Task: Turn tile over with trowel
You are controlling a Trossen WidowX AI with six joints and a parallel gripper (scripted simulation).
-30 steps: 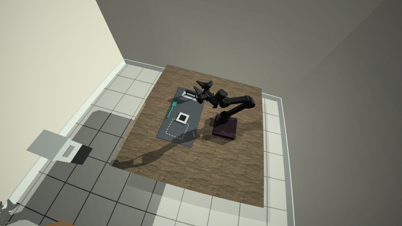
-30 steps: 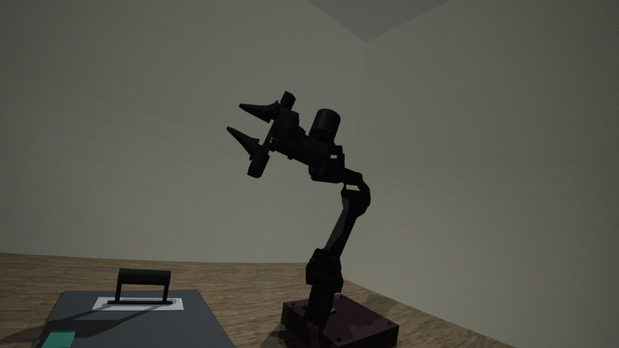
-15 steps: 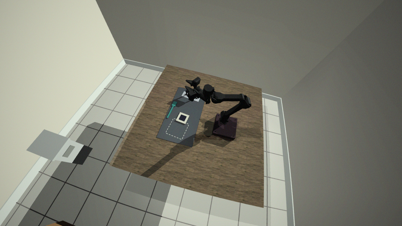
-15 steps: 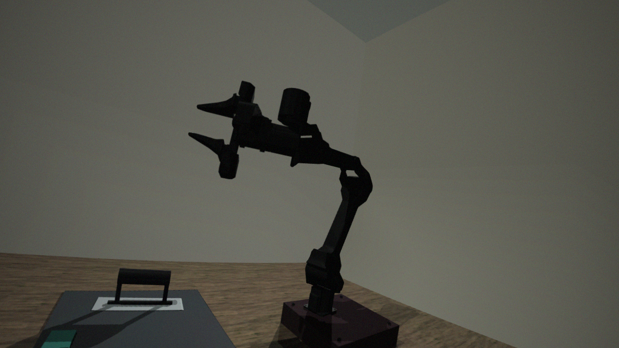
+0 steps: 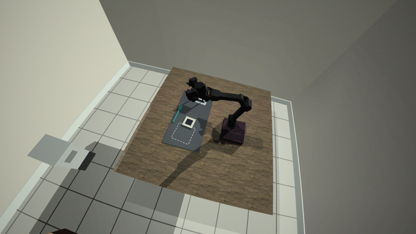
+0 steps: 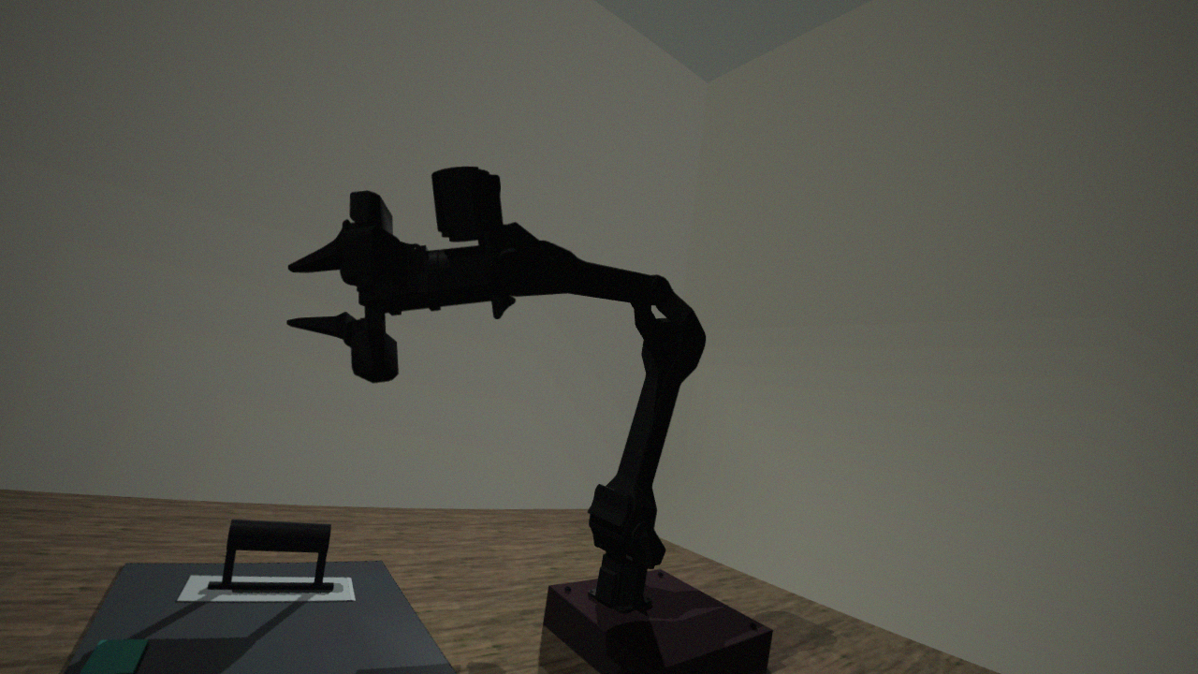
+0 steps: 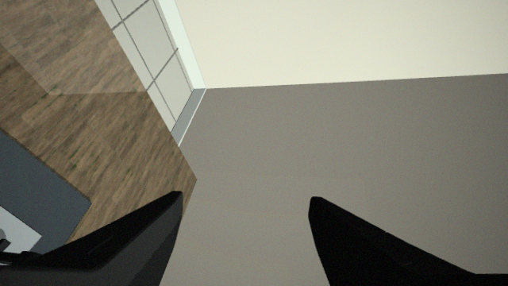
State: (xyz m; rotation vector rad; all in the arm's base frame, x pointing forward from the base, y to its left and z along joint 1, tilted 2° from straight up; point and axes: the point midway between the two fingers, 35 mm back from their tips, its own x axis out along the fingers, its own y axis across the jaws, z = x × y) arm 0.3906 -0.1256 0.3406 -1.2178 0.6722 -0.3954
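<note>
My gripper [image 5: 187, 87] [image 6: 289, 295] [image 7: 247, 203] is open and empty, its fingers pointing sideways high above the table. Below it, a trowel [image 5: 202, 103] [image 6: 279, 535] [image 7: 20, 234] with a white plate and a raised black bar handle rests on the grey mat [image 5: 168, 141] [image 6: 368, 641] [image 7: 40, 187]. The arm partly covers it in the top view. The square cream tile [image 5: 189, 122] lies flat with its dark mark up, overlapping the near-trowel edge of the dashed outline [image 5: 188, 143]. The tile and outline are outside the other two views.
A green tool [image 5: 175, 115] [image 6: 117, 656] with a square blade and thin handle lies along the mat's left edge, beside the tile. The dark arm base [image 5: 233, 130] [image 6: 653, 624] stands on the wooden table [image 5: 232, 174] [image 6: 469, 536] [image 7: 119, 131], right of the mat.
</note>
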